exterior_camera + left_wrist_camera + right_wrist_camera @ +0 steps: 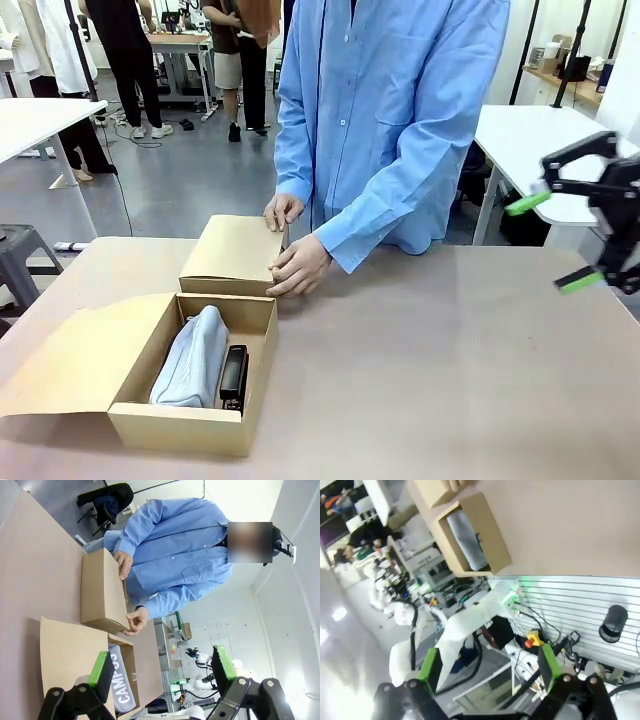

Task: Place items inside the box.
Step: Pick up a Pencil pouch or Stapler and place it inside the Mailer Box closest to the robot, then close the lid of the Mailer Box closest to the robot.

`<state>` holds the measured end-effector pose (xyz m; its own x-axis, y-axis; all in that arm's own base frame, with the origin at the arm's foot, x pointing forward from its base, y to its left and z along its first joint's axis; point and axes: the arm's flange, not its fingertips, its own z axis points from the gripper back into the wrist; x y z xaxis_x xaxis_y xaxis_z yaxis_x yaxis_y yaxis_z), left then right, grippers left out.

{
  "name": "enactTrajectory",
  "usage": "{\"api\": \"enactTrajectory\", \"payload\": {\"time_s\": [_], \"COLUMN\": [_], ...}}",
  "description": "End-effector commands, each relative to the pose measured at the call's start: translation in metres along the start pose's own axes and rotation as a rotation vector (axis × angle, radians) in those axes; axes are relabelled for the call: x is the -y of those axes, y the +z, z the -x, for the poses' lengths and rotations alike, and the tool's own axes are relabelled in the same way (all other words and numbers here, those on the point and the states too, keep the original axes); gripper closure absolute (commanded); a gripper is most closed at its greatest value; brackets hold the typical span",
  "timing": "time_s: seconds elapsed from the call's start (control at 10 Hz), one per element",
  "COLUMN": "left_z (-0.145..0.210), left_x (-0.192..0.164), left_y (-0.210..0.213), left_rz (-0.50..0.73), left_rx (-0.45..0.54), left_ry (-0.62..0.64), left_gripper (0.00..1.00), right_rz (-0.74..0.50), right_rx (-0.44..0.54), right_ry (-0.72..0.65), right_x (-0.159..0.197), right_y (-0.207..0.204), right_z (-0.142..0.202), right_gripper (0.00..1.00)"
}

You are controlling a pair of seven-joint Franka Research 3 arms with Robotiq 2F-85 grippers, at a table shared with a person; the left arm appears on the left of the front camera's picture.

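Lying in one open box (180, 425), one pouch (190, 360), one stapler (234, 375), both arms' jaws wide

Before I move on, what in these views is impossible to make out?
Front view: contents of the closed box, shut by its lid.
Front view: anything beneath the grey pouch and black stapler in the open box; they cover the floor.
Left wrist view: part of the open box, behind the left claw and cut by the bottom edge.
Right wrist view: what lies beside the grey pouch, too blurred and small.
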<state>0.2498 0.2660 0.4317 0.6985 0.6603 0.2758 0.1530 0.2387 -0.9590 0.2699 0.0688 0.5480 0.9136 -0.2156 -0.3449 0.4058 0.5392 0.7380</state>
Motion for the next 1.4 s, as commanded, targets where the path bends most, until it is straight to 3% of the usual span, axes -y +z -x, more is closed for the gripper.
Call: {"api": "enactTrajectory", "payload": {"time_s": [0.0, 0.1, 0.2, 0.3, 0.4, 0.5, 0.6, 1.3], "left_z": [-0.001, -0.001, -0.001, -0.001, -0.001, -0.001, -0.001, -0.001], "left_x": [0.002, 0.002, 0.002, 0.002, 0.002, 0.002, 0.002, 0.002], "left_y": [-0.001, -0.001, -0.001, -0.001, -0.001, -0.001, -0.001, -0.001], "left_rz": [0.025, 0.025, 0.025, 0.025, 0.025, 0.025, 0.025, 0.025], "left_rx": [0.015, 0.015, 0.015, 0.015, 0.015, 0.015, 0.015, 0.015], "left_ry": [-0.020, -0.020, -0.020, -0.020, -0.020, -0.020, -0.020, -0.020], "left_gripper": [0.00, 0.00, 0.00, 0.00, 0.00, 0.00, 0.00, 0.00], "right_rz": [-0.112, -0.238, -0.265, -0.300, -0.278, -0.211, -0.284, -0.284], "right_rx": [-0.245, -0.264, -0.168, -0.133, -0.108, -0.085, -0.102, -0.102], "right_ry": [0.192, 0.337, 0.393, 0.512, 0.524, 0.507, 0.453, 0.453], "right_x": [0.068, 0.116, 0.166, 0.203, 0.223, 0.222, 0.171, 0.171], "right_y": [0.007, 0.026, 0.028, 0.012, -0.016, -0.038, 0.071, 0.071], "right_z": [-0.019, -0.037, -0.050, -0.052, -0.051, -0.051, -0.078, -0.078], "right_gripper": [0.00, 0.00, 0.00, 0.00, 0.00, 0.00, 0.00, 0.00]}}
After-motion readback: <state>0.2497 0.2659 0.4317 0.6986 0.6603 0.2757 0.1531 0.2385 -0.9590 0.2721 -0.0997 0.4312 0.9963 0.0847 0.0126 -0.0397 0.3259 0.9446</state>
